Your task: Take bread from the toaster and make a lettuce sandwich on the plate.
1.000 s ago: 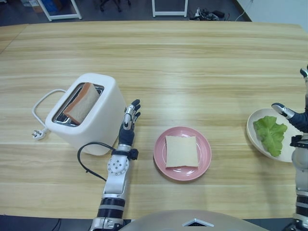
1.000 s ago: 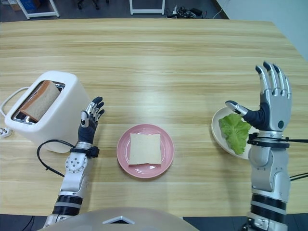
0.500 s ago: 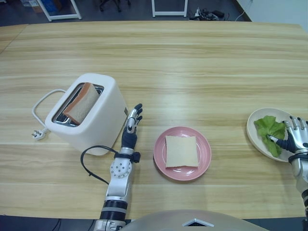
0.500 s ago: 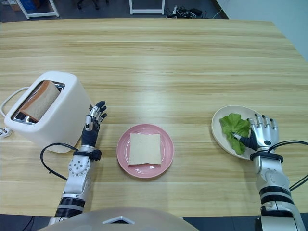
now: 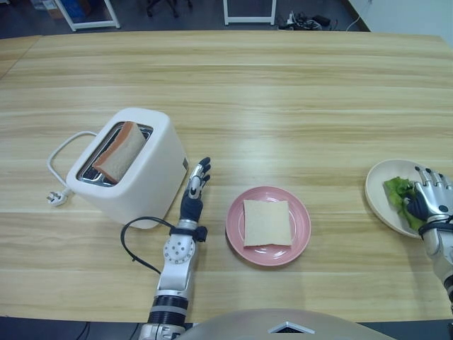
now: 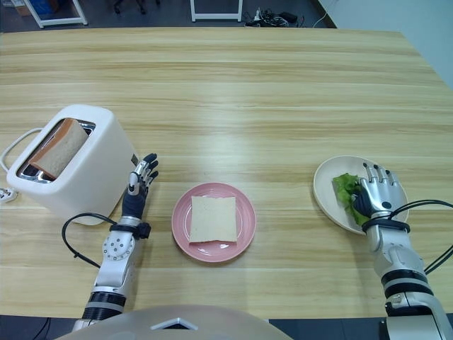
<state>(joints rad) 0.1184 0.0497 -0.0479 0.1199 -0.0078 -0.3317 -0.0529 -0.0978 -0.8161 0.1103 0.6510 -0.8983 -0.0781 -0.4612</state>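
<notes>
Lettuce (image 6: 345,190) lies in the cream bowl (image 6: 329,209) at the right, under the right hand (image 6: 375,193), whose fingers curl down onto it. Its long axis runs near-to-far. The target plate (image 6: 180,225), carrying a bread slice (image 6: 213,219), lies leftward. The left hand (image 6: 138,185), fingers straight, stands beside the toaster (image 6: 92,173).

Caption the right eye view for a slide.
Right hand over lettuce in its dish; bread slice on pink plate, second slice in toaster.

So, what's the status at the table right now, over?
Left hand open beside toaster; right hand on lettuce in bowl. One bread slice on pink plate, second slice in toaster. Nothing between bowl and plate.
</notes>
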